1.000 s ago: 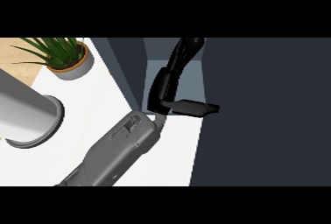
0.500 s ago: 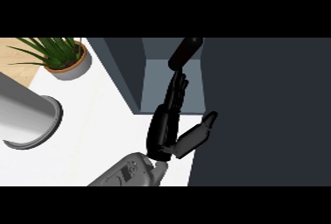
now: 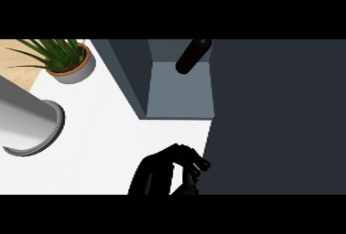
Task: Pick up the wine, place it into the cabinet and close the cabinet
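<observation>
Obs., left to right. Potted plant (image 3: 64,61) at the far left corner of the counter (image 3: 101,151). Grey cylinder (image 3: 27,121) at the counter's left edge. Neither is near the work.

Left hand (image 3: 165,171) at the counter's near edge, just beside the edge of the dark door (image 3: 277,114). Fingers curled in, nothing held. Right hand does not show.

Wine bottle (image 3: 193,55) is inside the open cabinet (image 3: 179,93), at the back of the compartment, apart from the hand. It looks tilted, though the steep view may account for that.

Judgement: placing looks done; the door is not yet closed.

Risks:
- A curled hand could slip off the door's edge, so the push leaves the door ajar.
- If the bottle really leans, a hard close could tip it.
- A wide swing of the arm could reach into the compartment and strike the bottle.

Writing: none readable. The bottle shows only as a dark shape, no label visible.
</observation>
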